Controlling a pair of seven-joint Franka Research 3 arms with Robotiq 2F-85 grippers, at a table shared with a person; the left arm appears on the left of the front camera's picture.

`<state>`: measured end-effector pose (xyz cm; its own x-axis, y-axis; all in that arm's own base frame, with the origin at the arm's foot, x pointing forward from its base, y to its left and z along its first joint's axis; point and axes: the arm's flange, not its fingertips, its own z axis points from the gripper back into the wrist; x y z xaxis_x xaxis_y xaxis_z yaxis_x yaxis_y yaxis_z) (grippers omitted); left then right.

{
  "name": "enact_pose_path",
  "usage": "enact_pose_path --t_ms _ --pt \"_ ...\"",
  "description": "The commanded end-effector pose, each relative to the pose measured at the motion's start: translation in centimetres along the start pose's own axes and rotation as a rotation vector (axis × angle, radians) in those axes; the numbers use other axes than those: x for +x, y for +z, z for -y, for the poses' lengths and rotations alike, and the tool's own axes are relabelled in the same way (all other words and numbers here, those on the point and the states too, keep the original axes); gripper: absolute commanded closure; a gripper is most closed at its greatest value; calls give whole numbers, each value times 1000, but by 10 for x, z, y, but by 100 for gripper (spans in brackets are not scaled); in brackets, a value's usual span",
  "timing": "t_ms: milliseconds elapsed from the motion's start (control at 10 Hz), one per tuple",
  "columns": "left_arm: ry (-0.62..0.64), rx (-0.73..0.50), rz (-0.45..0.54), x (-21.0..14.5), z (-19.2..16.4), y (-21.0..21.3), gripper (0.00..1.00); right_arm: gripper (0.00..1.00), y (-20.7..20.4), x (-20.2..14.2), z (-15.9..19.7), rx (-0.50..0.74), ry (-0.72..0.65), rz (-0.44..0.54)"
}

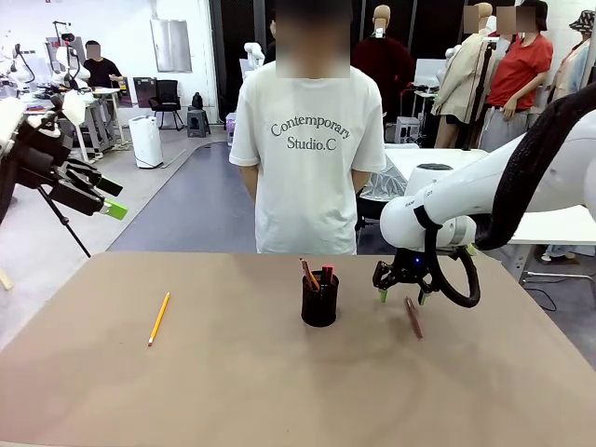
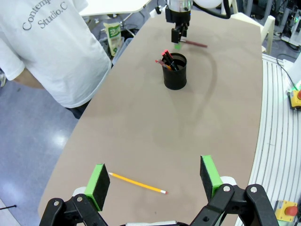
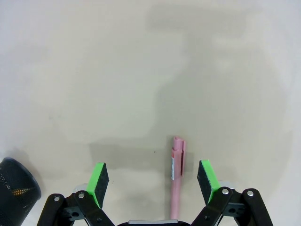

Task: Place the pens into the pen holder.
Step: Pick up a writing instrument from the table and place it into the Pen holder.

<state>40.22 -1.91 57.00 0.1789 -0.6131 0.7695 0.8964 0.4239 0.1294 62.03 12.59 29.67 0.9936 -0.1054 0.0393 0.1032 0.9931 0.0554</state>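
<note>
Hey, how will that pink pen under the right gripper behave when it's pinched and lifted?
The pink pen looks thin and rigid, so probably light and stiff. Its round barrel may roll if nudged, though the clip could check that. It lies off-centre between the pads of the open right gripper, so closing may slide it first.
</note>
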Motion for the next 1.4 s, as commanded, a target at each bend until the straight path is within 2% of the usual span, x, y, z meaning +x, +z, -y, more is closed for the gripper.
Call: enact_pose_path --t_ms 0,300,400,800,900,1300 --pt "3 -3 -3 0 -1 2 0 0 3 12 4 -3 -15 -5" --pt "3 -3 -3 0 -1 2 0 0 -1 11 11 21 34 -49" --pt "3 -3 -3 0 -1 2 0 12 -2 9 13 35 53 -58" --pt "3 -3 -3 0 -1 2 0 92 -3 10 16 26 60 -69" --pt "3 -3 -3 0 -1 2 0 100 -3 8 17 21 62 -72" --pt "3 -3 -3 0 -1 2 0 100 2 11 11 -67 101 -87"
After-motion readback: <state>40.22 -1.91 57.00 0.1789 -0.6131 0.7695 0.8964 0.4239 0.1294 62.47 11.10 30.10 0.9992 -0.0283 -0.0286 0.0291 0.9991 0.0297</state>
